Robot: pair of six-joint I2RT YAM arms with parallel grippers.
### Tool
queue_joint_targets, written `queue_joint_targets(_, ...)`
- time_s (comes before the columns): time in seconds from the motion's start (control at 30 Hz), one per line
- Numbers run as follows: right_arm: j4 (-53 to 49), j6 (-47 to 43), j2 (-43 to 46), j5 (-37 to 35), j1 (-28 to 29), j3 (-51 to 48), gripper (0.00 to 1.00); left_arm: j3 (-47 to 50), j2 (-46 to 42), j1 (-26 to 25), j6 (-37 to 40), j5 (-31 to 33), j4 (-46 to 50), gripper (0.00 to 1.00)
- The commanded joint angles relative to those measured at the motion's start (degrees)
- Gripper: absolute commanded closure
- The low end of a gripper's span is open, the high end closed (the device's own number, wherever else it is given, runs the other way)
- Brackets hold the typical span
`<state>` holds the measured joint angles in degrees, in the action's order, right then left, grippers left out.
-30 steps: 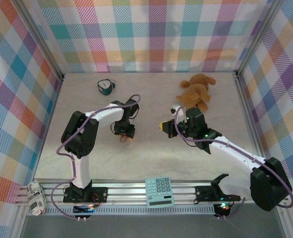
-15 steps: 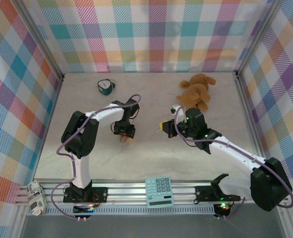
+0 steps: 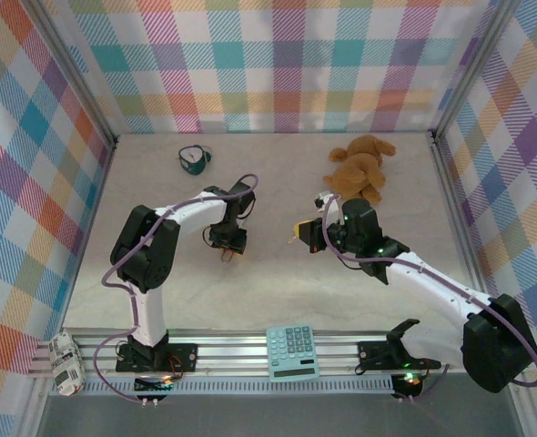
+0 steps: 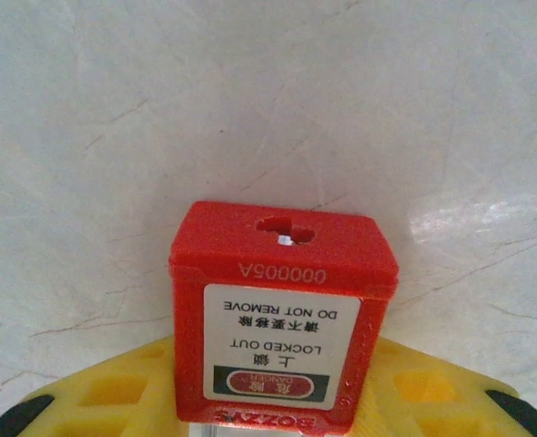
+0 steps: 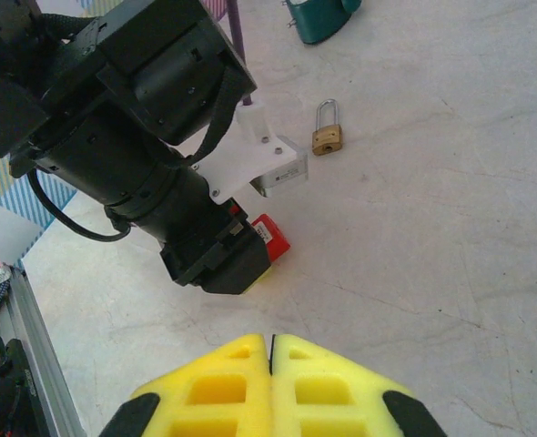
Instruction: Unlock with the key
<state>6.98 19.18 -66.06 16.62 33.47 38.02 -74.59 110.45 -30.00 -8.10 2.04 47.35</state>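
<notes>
A red padlock [image 4: 282, 309] with a white "LOCKED OUT" label sits between the yellow fingers [image 4: 114, 387] of my left gripper [image 4: 282, 382], which is shut on it. Its keyhole [image 4: 284, 228] is in view of the wrist camera. From above, that gripper [image 3: 229, 253] points down at mid-table with the red padlock [image 3: 230, 257] at its tip. My right gripper [image 5: 270, 350] hovers to the right of it, its yellow pads pressed together. In the right wrist view the red padlock [image 5: 270, 238] pokes out under the left arm. The key is hidden.
A small brass padlock [image 5: 326, 135] with a silver shackle lies on the marble table beyond the left arm. A teal object [image 3: 193, 159] sits at the back left, a teddy bear [image 3: 361, 168] at the back right, and a calculator [image 3: 292, 352] on the front rail.
The left wrist has shifted very slightly over the table with the red padlock. The right arm stays where it was.
</notes>
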Motion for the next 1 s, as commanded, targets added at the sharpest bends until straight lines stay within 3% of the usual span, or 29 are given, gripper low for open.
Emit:
queue_joint_targets(0.0, -0.5, -0.9, 1.5, -1.0, 0.4, -0.2, 0.94, 2.3, -3.6, -0.7, -0.2, -2.0, -4.4, 0.63)
queue_joint_targets(0.4, -1.6, -0.8, 2.0, -3.3, 0.4, 0.0, 0.94, 7.9, -14.0, -4.0, 0.0, -2.5, -11.7, 0.64)
queue_joint_targets(0.57, -2.7, 1.6, 2.8, -7.1, 0.4, 1.4, 0.95, 18.1, -22.3, -7.1, -0.2, -2.5, -25.3, 0.66)
queue_joint_targets(0.73, -2.7, 4.1, 4.3, -10.8, 0.4, 2.4, 0.95, 30.5, -32.7, -12.7, 1.3, 3.7, -43.9, 0.64)
queue_joint_targets(0.97, -1.0, 6.9, 4.4, -9.0, 0.6, 2.8, 0.95, 37.7, -39.2, -19.4, 6.2, 11.2, -56.2, 0.65)
